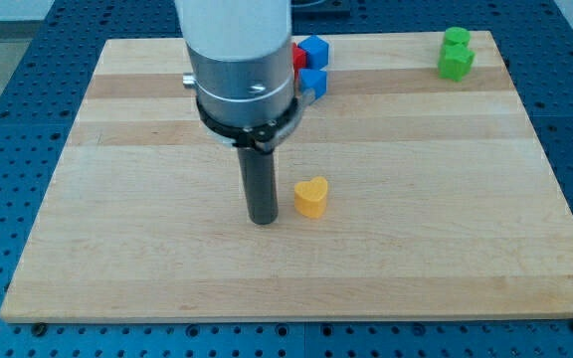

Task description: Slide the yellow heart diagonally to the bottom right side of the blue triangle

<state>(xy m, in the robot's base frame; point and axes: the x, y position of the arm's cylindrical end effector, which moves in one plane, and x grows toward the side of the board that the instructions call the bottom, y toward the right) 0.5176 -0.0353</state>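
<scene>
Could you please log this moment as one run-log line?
my tip: just left of yellow heart, small gap | blue blocks: top, beside arm | heart not yet there

No text, label, brand, number or sign can be read anywhere in the camera view. The wooden board (386,249), the coloured blocks and the arm's grey housing (242,70) all show plain, unmarked surfaces.
</scene>
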